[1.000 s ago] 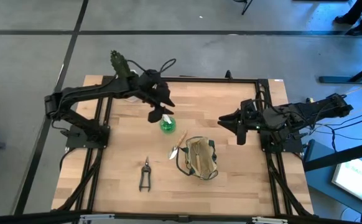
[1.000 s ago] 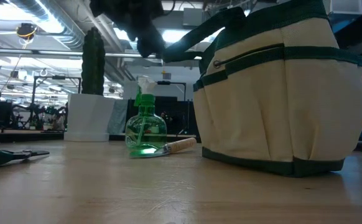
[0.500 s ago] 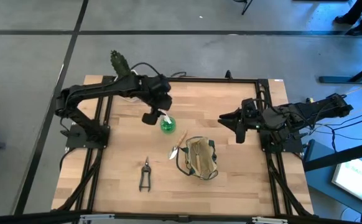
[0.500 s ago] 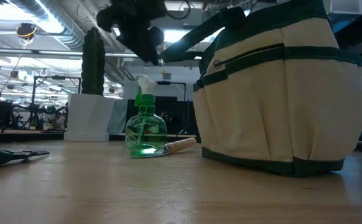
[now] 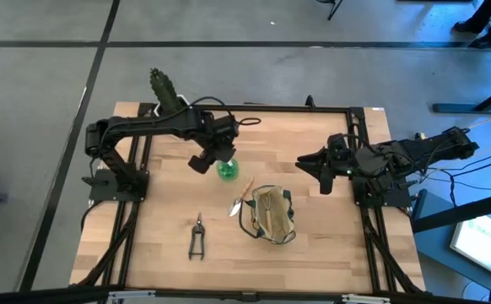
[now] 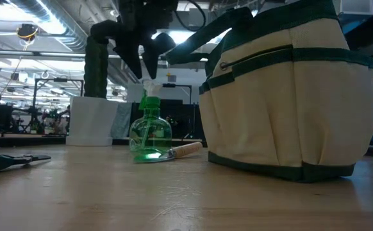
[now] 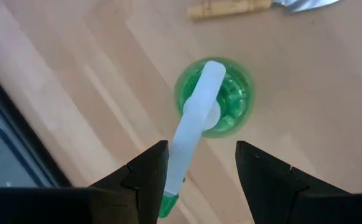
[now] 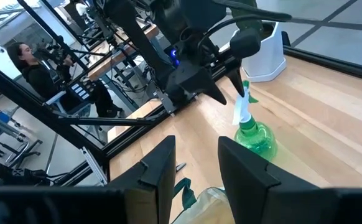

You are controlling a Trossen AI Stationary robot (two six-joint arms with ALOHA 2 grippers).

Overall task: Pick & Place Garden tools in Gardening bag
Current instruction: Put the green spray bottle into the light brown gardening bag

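— While the left gripper (image 5: 219,160) hangs over the spray bottle (image 5: 227,169), are its fingers on it?
— No. Seen from the left wrist, the two fingers (image 7: 145,175) stand apart above the white nozzle (image 7: 196,118), one on each side, grasping nothing. At table height the gripper (image 6: 145,69) is just over the nozzle tip.
— Where does the bottle stand?
— Upright on the table (image 5: 161,219), toward the back and left of the middle. The trowel (image 5: 242,198) lies just in front of it, between it and the bag (image 5: 271,213).
— And the bag?
— Upright near the table's middle, mouth up, handles loose. It fills the right side of the low view (image 6: 289,96).
— The shears?
— Flat on the wood, front left, well apart from the bag (image 5: 196,236).
— The right gripper?
— Waiting at the right side of the table, pointed toward the middle (image 5: 311,173). Its fingers (image 8: 162,168) show a gap with nothing in it.
— Anything else?
— A cactus (image 5: 163,86) in a white pot sits at the back left corner.
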